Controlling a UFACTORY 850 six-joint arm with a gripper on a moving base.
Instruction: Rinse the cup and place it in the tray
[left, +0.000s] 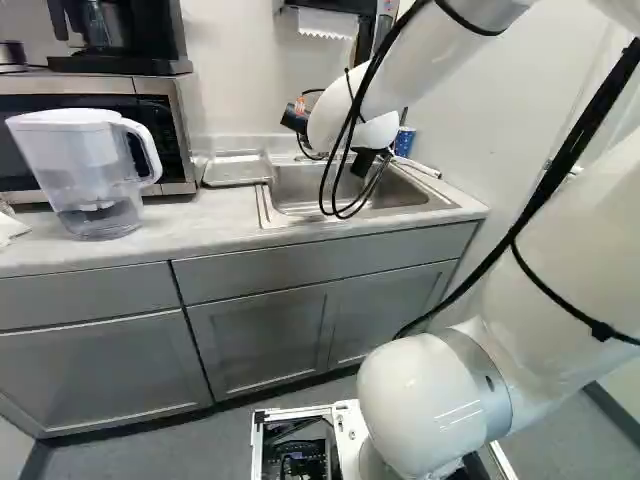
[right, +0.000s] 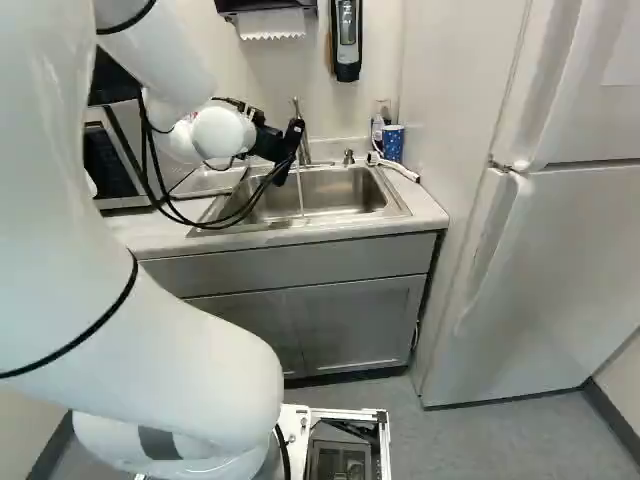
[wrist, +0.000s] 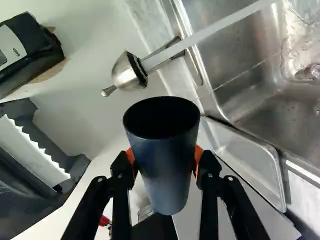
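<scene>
Over the left part of the sink (right: 345, 192), my gripper (right: 280, 148) shows dark in the right base view. In the wrist view the gripper (wrist: 164, 159) is shut on a dark blue cup (wrist: 167, 172), an orange pad against each side. The cup's open mouth faces the wrist camera; its inside is dark. The metal faucet (wrist: 130, 72) lies ahead of the cup, its long spout reaching over the basin. A thin bright line below the faucet in the right base view looks like running water. The metal tray (left: 236, 170) rests on the counter left of the sink.
A water pitcher (left: 85, 170) stands on the counter before the microwave (left: 170, 120). A patterned blue cup (right: 392, 143) stands behind the sink's right corner beside a white hose (right: 395, 168). A paper towel dispenser (right: 270, 22) hangs above; a fridge (right: 560, 260) stands right.
</scene>
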